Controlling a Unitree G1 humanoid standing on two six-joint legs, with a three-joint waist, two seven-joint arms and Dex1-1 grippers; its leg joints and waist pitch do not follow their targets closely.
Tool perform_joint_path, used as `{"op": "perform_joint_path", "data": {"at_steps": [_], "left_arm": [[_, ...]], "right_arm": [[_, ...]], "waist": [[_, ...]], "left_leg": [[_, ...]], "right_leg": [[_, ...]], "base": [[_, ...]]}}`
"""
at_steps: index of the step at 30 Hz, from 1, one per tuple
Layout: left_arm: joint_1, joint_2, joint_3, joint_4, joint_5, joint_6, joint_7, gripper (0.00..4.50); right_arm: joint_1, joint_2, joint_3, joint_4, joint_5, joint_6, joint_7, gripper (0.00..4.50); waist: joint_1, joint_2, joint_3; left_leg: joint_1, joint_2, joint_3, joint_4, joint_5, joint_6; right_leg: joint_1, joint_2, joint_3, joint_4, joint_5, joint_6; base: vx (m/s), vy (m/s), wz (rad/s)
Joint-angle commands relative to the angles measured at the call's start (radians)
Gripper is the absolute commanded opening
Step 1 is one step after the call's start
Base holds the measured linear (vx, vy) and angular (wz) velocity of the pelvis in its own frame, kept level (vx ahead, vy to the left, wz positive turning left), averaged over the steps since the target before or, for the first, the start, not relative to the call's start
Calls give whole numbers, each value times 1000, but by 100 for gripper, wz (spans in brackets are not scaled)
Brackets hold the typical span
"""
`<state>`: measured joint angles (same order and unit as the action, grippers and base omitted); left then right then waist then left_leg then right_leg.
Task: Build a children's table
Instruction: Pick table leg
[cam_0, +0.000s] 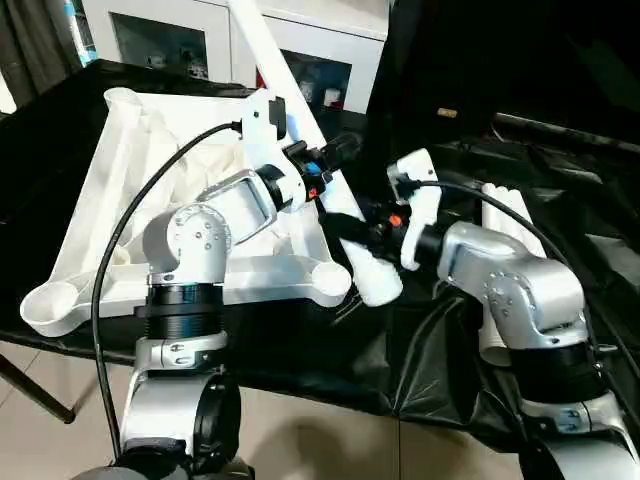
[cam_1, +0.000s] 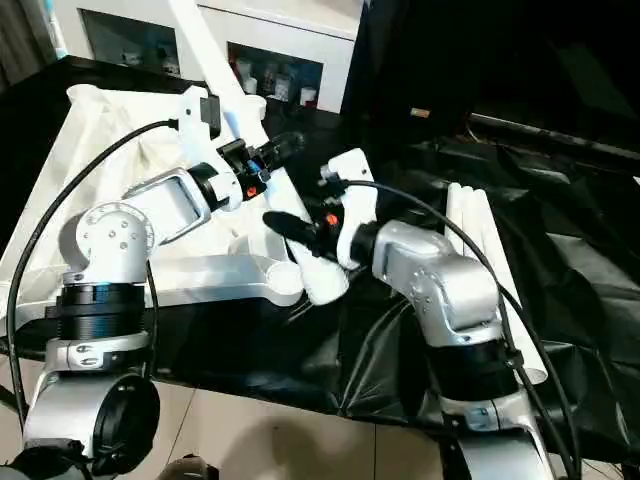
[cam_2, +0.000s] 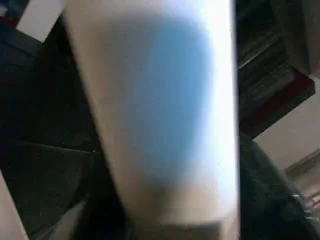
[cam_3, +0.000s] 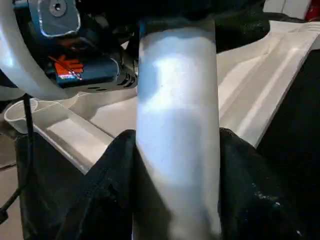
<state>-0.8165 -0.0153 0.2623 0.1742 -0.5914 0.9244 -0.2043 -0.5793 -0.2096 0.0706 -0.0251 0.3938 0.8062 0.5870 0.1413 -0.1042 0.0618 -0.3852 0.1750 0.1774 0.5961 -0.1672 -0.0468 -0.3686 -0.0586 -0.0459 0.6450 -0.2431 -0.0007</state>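
- White plastic tabletop (cam_0: 120, 200) lies upside down on a surface draped in black sheeting (cam_0: 300, 350), its ribbed underside up and its round corner sockets (cam_0: 330, 282) showing at the rim.
- One long white leg (cam_0: 300, 120) slants over the tabletop, its upper end rising past the cabinet with glass doors (cam_0: 330, 70) behind the tabletop, its thick lower end (cam_0: 375, 280) sitting just beside the tabletop's near right corner socket.
- Left gripper (cam_0: 335, 152) is at the leg's middle, above the tabletop's right edge; its black fingers (cam_0: 345, 148) lie against the leg, but I cannot tell whether they clamp it. In the left wrist view the leg (cam_2: 160, 115) fills the foreground, very close.
- Right gripper (cam_0: 352, 225) is closed on the leg just above its thick end, beside that same corner socket, with black fingers (cam_1: 285, 226) wrapped on either side. The right wrist view shows the leg (cam_3: 177, 130) rising between them, with the tabletop (cam_3: 260, 75) behind.
- More white legs (cam_1: 480, 240) lie side by side on the sheeting, well apart from the tabletop, beyond the right arm.
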Motion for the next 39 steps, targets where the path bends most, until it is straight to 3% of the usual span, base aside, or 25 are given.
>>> {"op": "perform_joint_path", "data": {"at_steps": [1,4,15,16,17,19,21,22,26,35,39], "left_arm": [[-12,-3,-24,-1,18,-4,-1,239],[-9,7,-37,-4,20,-2,-11,206],[-6,26,-62,-4,20,-14,-42,192],[-5,32,-68,-5,20,-16,-54,191],[-5,34,-71,-6,20,-16,-60,191],[0,79,-119,-25,13,-21,-160,189],[0,96,-131,-33,2,-14,-197,189],[-1,121,-151,-45,-15,-5,-254,186],[-1,191,-200,-100,-83,46,-427,185],[-6,260,-230,-147,-161,64,-614,184],[-3,276,-248,-156,-166,65,-653,184]], "right_arm": [[-14,-11,-5,13,-19,-15,-19,184],[-19,-7,-8,21,-30,-23,-29,184],[-27,-14,12,31,-55,-61,-43,184],[-28,-7,4,34,-48,-64,-44,240],[-29,-5,0,35,-44,-62,-44,254],[-27,-10,-33,18,8,-39,-6,272],[-24,-20,-38,12,18,-34,8,272],[-19,-46,-46,6,38,-15,41,296],[7,-120,-89,-17,155,89,180,299],[54,-219,-41,-76,244,188,298,299],[71,-238,-9,-103,249,211,315,266]], "waist": [[-4,13,-67],[-5,15,-67],[-6,17,-67],[-7,17,-66],[-7,17,-67],[-5,17,-67],[-6,19,-67],[-7,8,-66],[0,9,-65],[-2,11,-63],[-1,9,-65]], "left_leg": [[30,57,-23,-68,-86,-57],[30,57,-23,-69,-93,-60],[32,57,-23,-70,-102,-69],[31,57,-23,-70,-104,-68],[31,58,-23,-71,-107,-69],[33,56,-22,-71,-108,-66],[32,58,-23,-72,-104,-68],[32,57,-21,-71,-100,-66],[31,57,-19,-69,-81,-47],[31,58,-18,-70,-102,-55],[29,57,-17,-68,-88,-55]], "right_leg": [[40,-89,49,-75,71,-154],[39,-88,49,-75,64,-150],[39,-88,49,-74,72,-152],[39,-88,49,-75,69,-152],[38,-88,49,-74,63,-152],[37,-87,50,-76,51,-146],[37,-86,49,-73,56,-146],[37,-85,48,-74,66,-148],[40,-86,48,-70,65,-158],[38,-87,48,-77,-12,-172],[38,-89,48,-74,11,-179]], "base": [[0,0,0],[0,0,0],[0,0,0],[0,0,0],[0,0,0],[0,0,0],[0,0,0],[0,0,0],[0,0,0],[0,0,0],[0,0,0]]}}
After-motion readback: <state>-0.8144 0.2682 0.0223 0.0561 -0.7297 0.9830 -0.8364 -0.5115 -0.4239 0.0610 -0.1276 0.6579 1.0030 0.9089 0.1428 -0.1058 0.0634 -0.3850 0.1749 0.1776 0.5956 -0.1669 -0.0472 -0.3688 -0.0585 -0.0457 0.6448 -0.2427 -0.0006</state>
